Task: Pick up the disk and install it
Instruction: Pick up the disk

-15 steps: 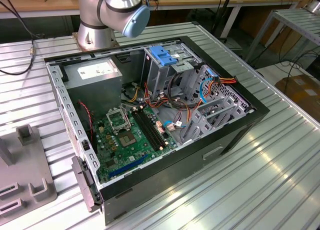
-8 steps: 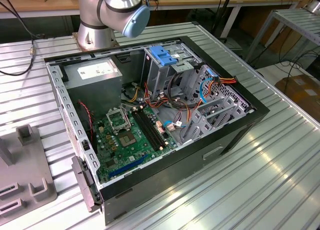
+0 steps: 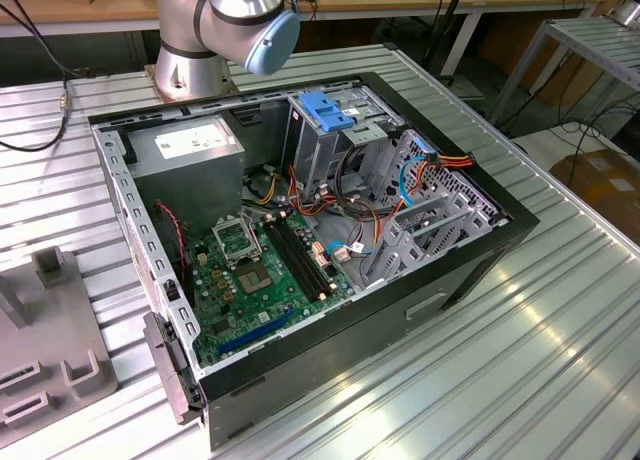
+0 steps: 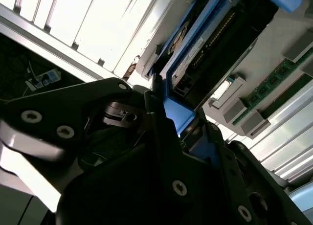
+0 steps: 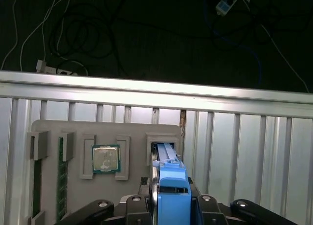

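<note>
- Over the grey parts tray (image 5: 54, 129), at its edge nearest the slatted table (image 5: 244, 151): the disk (image 5: 172, 178) stands on edge, far end at the mouth of its slot. Cannot tell whether it has cleared the slot.
- In both wrist views the gripper (image 5: 173, 205) is pinched on the disk's blue carrier rail, one black finger on each side.
- Second wrist view: disk (image 4: 205, 54) seen edge-on beyond the gripper (image 4: 178, 120), with its connector row exposed.
- Tray neighbours: processor chip (image 5: 105, 159) in the next pocket, memory stick (image 5: 61, 176) further along. Both are apart from the disk.
- Handling, judged: dense, rigid metal body, likely heavy for its size. Rails are smooth plastic, may flex and slip, so the load hangs on friction.
- Shock-sensitive; keep knocks off the connector edge.
- Best hold: the carrier rails or frame end, as now, not the label face or underside.
- Exterior view: the open computer case (image 3: 480, 270) lies close beside the tray (image 3: 60, 370), its drive cage (image 3: 320, 145) at the far side.
</note>
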You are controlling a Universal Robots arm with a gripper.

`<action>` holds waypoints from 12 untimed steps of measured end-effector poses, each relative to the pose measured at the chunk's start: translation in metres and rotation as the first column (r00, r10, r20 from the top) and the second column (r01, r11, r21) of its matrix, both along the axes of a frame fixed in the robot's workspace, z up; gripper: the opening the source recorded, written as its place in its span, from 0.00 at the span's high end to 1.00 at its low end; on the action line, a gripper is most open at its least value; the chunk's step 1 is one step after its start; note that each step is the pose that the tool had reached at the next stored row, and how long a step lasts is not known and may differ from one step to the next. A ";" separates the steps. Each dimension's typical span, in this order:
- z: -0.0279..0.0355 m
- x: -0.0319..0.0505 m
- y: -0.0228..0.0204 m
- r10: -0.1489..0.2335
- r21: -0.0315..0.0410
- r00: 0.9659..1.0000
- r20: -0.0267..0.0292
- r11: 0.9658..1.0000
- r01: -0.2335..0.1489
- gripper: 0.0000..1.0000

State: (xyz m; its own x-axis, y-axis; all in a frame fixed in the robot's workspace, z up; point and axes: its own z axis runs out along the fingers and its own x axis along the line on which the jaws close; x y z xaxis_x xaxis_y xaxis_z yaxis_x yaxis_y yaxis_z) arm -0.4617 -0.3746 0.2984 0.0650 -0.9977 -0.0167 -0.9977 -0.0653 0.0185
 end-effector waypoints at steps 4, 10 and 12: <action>-0.0002 0.0000 0.0000 -0.011 0.000 1.000 0.000 1.000 0.011 0.62; -0.0016 0.0000 0.0000 -0.104 0.000 0.995 0.000 0.995 0.104 0.62; -0.0017 0.0000 0.0000 -0.117 0.000 0.993 0.000 0.993 0.117 0.62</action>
State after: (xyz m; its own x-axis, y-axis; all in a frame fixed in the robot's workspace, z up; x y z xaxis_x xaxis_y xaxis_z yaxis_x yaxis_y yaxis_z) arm -0.4617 -0.3746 0.2967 -0.0524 -0.9985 -0.0166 -0.9985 0.0520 0.0187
